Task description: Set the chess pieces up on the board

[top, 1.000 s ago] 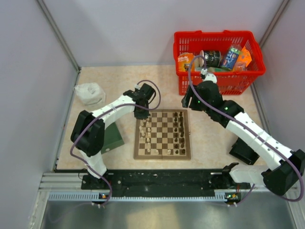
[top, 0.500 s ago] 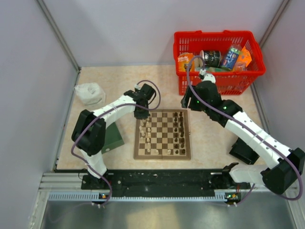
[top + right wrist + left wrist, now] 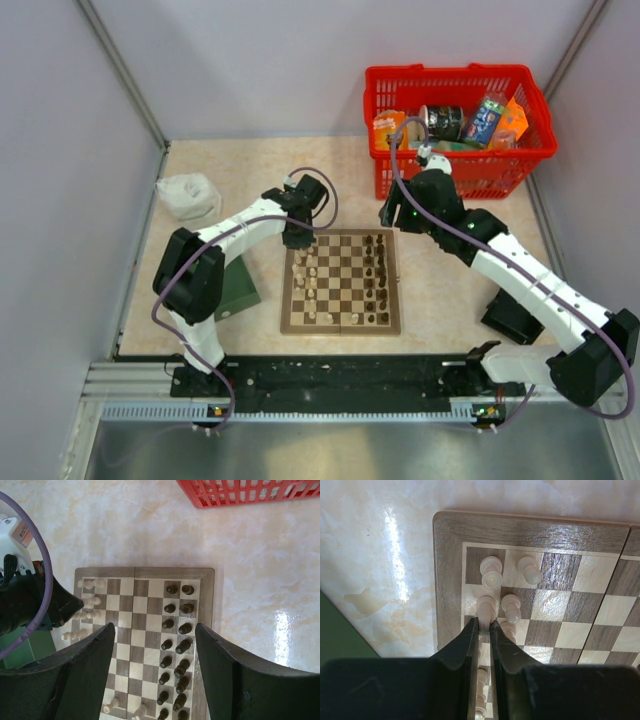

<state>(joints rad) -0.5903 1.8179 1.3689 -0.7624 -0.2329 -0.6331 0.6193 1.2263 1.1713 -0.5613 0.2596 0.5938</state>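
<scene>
The wooden board [image 3: 340, 322] lies in the middle of the table. Cream pieces [image 3: 308, 280] stand along its left side and dark pieces [image 3: 377, 278] fill its two right columns. My left gripper [image 3: 298, 241] is low over the board's far left corner. In the left wrist view it [image 3: 484, 624] is shut on a cream piece [image 3: 486, 607], next to other cream pieces [image 3: 491, 573]. My right gripper [image 3: 392, 216] hovers at the board's far right corner. In the right wrist view it [image 3: 155, 630] is open and empty, high above the board [image 3: 150, 574] and the dark pieces [image 3: 176, 646].
A red basket [image 3: 455, 120] of groceries stands at the back right, its edge in the right wrist view [image 3: 250, 492]. A dark green box [image 3: 235, 285] lies left of the board. A white crumpled object [image 3: 188, 195] sits at the far left. A black block [image 3: 510, 315] lies at the right.
Almost nothing differs. The left arm's elbow has shifted slightly; its gripper stays at the board's far left corner. The right arm has not visibly moved.
</scene>
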